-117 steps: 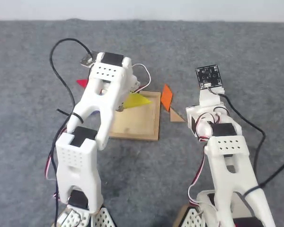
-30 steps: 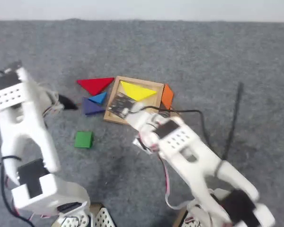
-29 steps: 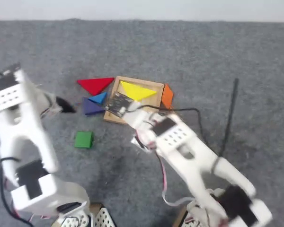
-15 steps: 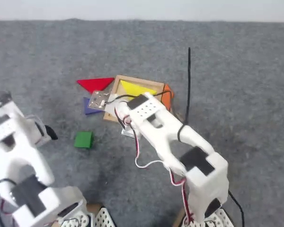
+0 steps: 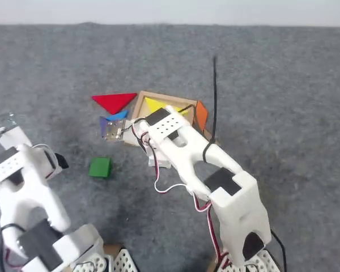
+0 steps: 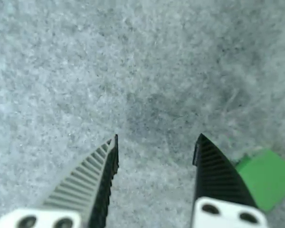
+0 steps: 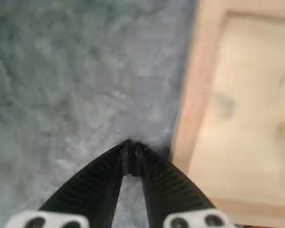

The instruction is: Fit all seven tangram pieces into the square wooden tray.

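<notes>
The tray (image 5: 150,94) held one piece, the yellow triangle (image 5: 154,104). Outside it, on the carpet, lay the red triangle (image 5: 114,101) at 9 o'clock, the blue piece (image 5: 118,115) and purple piece (image 5: 105,127) at 8 o'clock, the green square (image 5: 100,167) at 7 o'clock, and the orange piece (image 5: 201,113) at 3 o'clock, just beside the rim. A seventh could not be made out.

The right gripper (image 7: 131,149) was pinched together, holding nothing, beside the tray. The left gripper (image 6: 156,142) stood spread apart near the green square. By my judgement, most of the task remained.
</notes>
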`<state>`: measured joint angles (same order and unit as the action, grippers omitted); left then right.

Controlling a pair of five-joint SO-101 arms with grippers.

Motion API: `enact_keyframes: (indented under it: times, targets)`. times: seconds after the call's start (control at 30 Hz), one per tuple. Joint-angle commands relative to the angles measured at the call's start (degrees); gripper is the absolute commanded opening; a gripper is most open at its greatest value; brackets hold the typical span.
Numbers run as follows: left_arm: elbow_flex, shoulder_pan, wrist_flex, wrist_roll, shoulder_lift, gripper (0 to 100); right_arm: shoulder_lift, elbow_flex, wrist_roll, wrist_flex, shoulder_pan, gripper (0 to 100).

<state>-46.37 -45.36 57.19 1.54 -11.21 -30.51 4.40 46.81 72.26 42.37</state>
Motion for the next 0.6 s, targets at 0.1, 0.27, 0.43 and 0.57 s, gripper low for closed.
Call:
enact_keyframes:
  times: [0.1,0.27,0.43,0.57]
  targets:
    - [0.2,0.2,-0.7,1.1,-2.7,24,0.8,1.5,2.4,5.5,-0.4,3.3]
    - [0.2,0.2,-0.7,1.1,-2.7,24,8.5,1.3,2.3,8.9,1.1,3.7]
    - [0.2,0.2,-0.7,1.1,-2.7,24,15.4,1.2,0.1,6.3,1.2,3.9]
    - [0.2,0.2,-0.7,1.1,-2.7,24,12.2,1.2,-7.6,-2.8,-0.6,3.9]
